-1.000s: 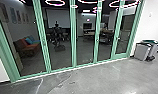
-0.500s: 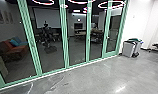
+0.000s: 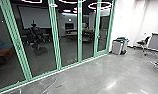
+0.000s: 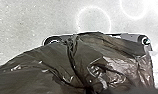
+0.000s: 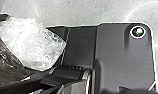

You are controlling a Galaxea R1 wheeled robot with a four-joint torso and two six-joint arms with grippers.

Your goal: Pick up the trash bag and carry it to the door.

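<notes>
A dark, glossy trash bag [image 4: 60, 60] bulges across the lower part of the left wrist view, with folds running together near the bottom edge. It covers much of the robot's plate behind it. In the right wrist view, crumpled clear plastic [image 5: 32, 45] lies against dark wrinkled film [image 5: 5, 60] at the left. A glass door [image 3: 102, 32] with a handle stands at the right end of the green-framed glass wall in the head view.
Grey bins [image 3: 117, 47] stand against the white wall just right of the glass wall. Farther right are an office chair [image 3: 143, 43] and a desk [image 3: 156, 41]. Grey floor [image 3: 95, 77] runs along the green frames [image 3: 27, 75].
The head camera has turned to the right: glass wall and bins have shifted left in the picture, and the chair and desk have come into sight at the right.
</notes>
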